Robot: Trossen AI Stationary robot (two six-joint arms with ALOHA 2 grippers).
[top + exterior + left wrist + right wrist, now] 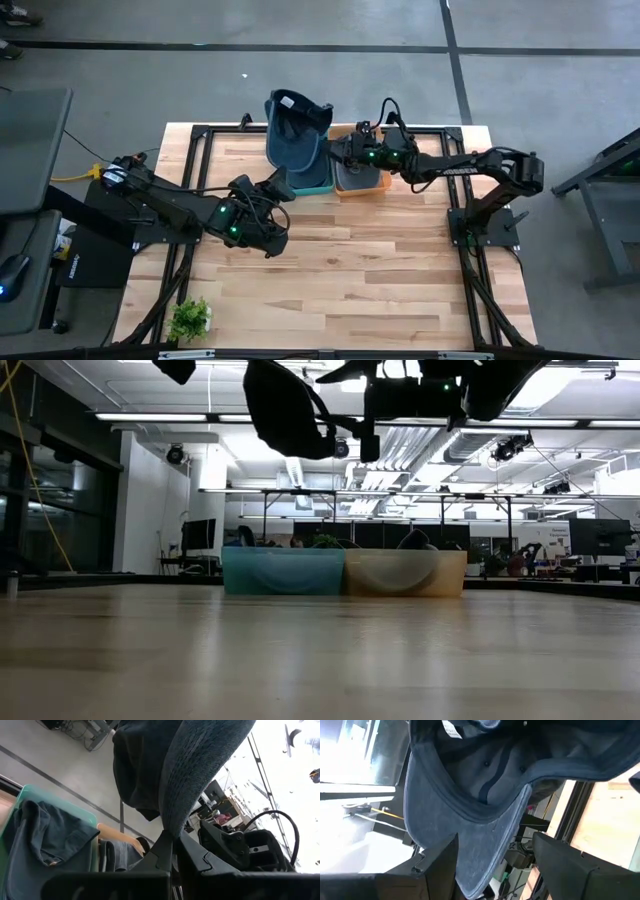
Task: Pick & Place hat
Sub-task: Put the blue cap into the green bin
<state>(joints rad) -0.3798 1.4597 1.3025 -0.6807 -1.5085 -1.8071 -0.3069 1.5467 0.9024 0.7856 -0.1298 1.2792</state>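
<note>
Hat brim pinched by left gripper, above teal bin

Small green plant at table's near-left corner.

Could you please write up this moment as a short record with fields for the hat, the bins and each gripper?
hat: blue cap, held up in the air over the teal bin
left gripper: shut on the cap's brim, lifted above the table
right gripper: open, fingers either side of the brim, not closed on it
teal bin: at the table's far edge, blue fabric inside
orange bin: directly beside the teal bin, also holding fabric
plant: near the table's front left corner
</note>
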